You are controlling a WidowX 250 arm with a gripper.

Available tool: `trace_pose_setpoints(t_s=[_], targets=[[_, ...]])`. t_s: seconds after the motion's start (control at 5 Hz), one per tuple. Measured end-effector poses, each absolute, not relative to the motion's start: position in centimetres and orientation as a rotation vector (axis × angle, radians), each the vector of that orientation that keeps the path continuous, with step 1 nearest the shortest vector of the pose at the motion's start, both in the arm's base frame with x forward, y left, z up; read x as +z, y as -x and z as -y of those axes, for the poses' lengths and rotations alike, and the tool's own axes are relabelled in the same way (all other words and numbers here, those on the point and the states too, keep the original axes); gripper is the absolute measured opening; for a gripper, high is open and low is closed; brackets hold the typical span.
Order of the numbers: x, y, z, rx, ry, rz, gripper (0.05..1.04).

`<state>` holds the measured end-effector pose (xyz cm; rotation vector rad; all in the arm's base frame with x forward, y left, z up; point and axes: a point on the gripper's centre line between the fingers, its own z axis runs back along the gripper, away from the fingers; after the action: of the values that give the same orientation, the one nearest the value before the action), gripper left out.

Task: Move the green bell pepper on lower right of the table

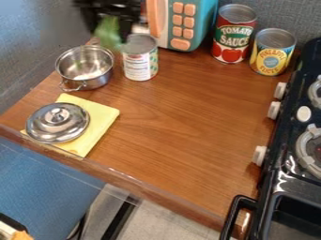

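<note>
Glossy metal pot (95, 83); shiny metal lid (47, 130); matt yellow cloth (100, 115); smooth wood-look tabletop (182, 122).

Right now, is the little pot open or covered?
The pot is open: its inside shows, and a metal lid lies on the yellow cloth.

Saw a metal pot (95, 83), a white-labelled can (139, 65) just beside it, a yellow cloth (103, 117) near it bearing a metal lid (57, 124), and, right of it, a teal toy microwave (203, 21), red can (233, 37), yellow can (272, 54) and black stove (284, 140).
</note>
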<state>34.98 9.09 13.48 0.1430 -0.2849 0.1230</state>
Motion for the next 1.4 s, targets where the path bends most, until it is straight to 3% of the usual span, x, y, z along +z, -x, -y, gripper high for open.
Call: trace_pose_setpoints(t_s=[0.2,0.6,1.0,1.4], targets=[[13.7,-34.0,-4.9,0.039,-0.1,0.302,0.79],[10.9,-30.0,3.3,0.085,-0.029,0.215,0.79],[5.2,-27.0,6.4,0.079,-0.034,0.089,0.79],[3.4,-25.2,9.0,0.018,-0.05,0.061,0.79]])
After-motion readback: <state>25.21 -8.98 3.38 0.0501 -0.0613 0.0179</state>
